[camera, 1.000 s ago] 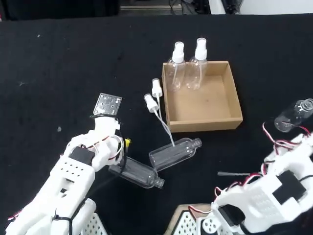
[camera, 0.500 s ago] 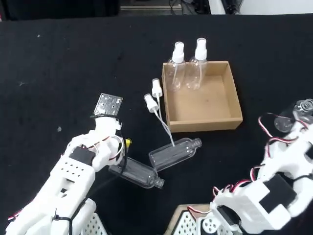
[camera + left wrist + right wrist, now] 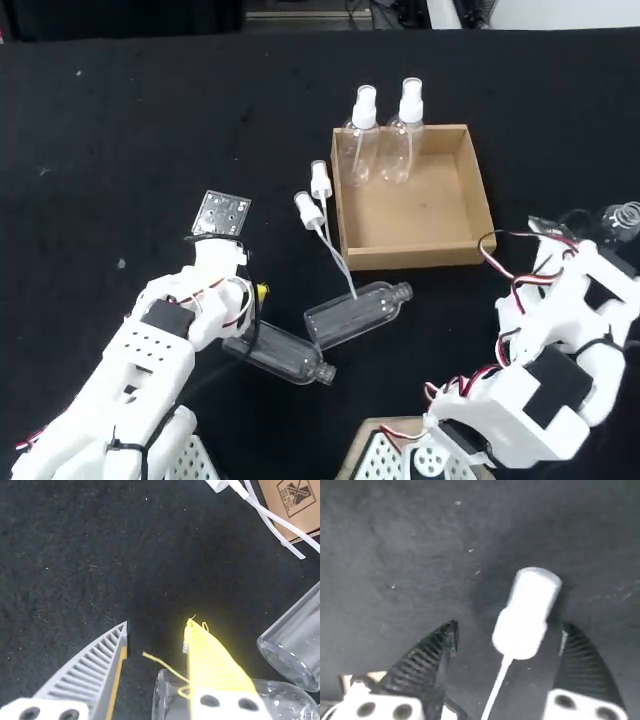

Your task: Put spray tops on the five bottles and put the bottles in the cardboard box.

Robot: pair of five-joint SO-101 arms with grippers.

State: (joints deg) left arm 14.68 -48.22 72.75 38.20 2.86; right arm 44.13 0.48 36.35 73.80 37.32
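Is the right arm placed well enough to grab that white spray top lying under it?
Probably yes: the right pincer is open and straddles the spray top, which lies loose on the table with nothing blocking it.

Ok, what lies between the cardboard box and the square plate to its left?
In the high view, two loose spray tops lie there, close beside the cardboard box, well apart from the square plate.

One bottle [image 3: 622, 214] lies mostly behind the right arm [image 3: 560, 345].
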